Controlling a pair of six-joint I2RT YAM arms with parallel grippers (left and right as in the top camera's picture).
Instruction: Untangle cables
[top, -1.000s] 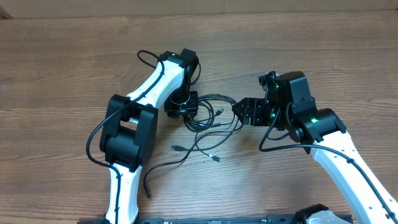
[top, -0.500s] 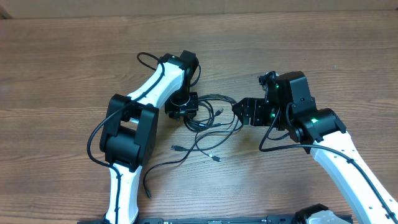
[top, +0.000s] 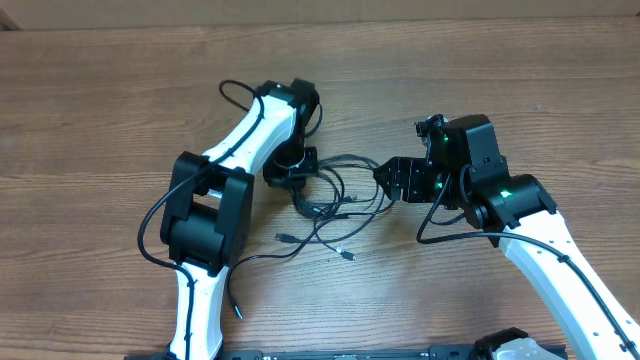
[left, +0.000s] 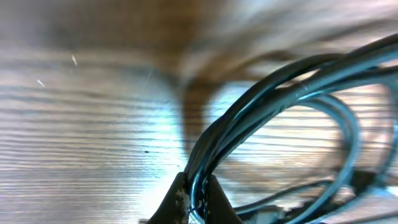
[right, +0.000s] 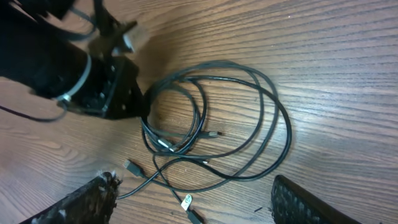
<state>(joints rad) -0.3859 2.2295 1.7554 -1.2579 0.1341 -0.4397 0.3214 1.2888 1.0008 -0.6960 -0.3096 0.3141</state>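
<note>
Tabletop (top: 100, 100) is wood grain, with both arms over it. Right gripper (top: 385, 175) has its fingers spread wide, just beside the tangle. Left gripper (top: 290, 172) is pinched tight on the cables (left: 267, 102), whose loose black loops lie between the grippers.

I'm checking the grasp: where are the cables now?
Overhead, the cables lie centre-frame between the grippers, pinched by the left gripper; the right gripper stands open beside them.

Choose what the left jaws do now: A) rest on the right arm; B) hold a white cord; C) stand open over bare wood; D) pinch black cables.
D: in the left wrist view the left jaws are closed on several strands of the cables.
</note>
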